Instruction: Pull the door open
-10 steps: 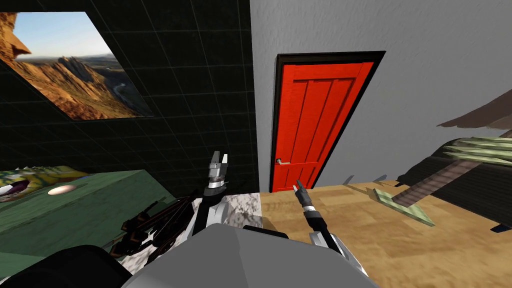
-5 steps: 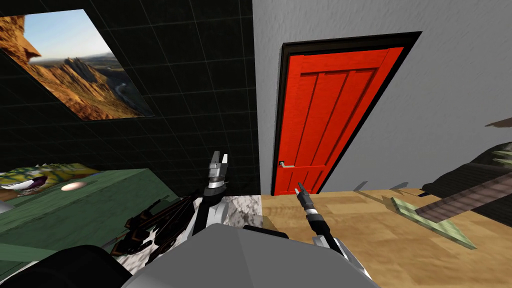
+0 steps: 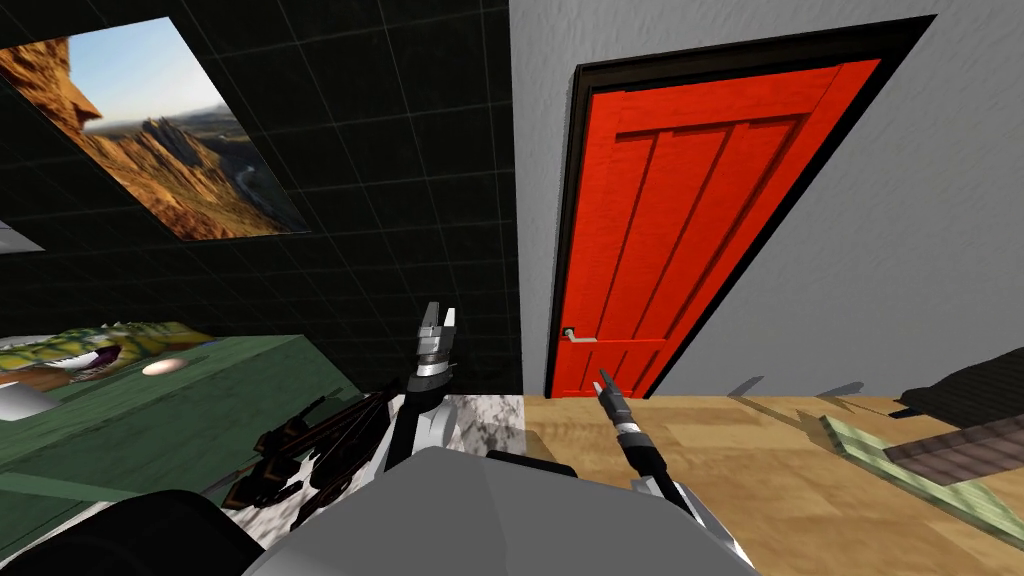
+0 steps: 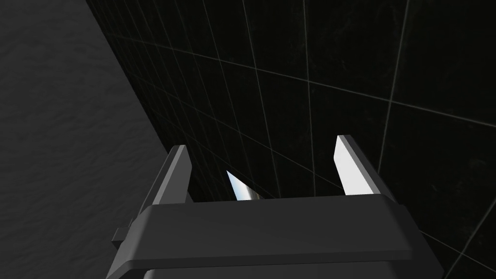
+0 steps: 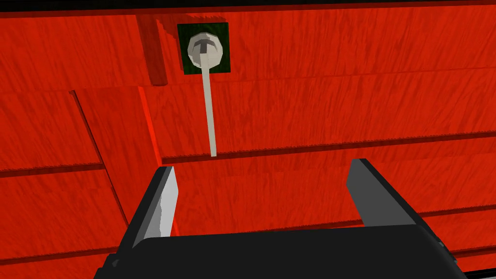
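Red door point(image 3: 700, 220) sits shut in its black frame point(image 3: 562, 230), set in a grey wall point(image 3: 900, 260). It is in front of the robot, a bit to the right. A thin pale handle point(image 5: 209, 97) sticks out from a round knob on a dark green plate, close to the door's left edge and low down on the door.

The right gripper point(image 5: 262, 167) points at the door with its two fingers spread wide and nothing between them. The handle is just ahead of the gripper and is not touching it. Below the door is a wooden floor point(image 3: 800, 480).

The left gripper point(image 3: 437, 318) is held up to the left of the door, near a dark tiled wall point(image 3: 380, 150). Its fingers are spread apart too, and it holds nothing. A green surface point(image 3: 200, 410) is further left.
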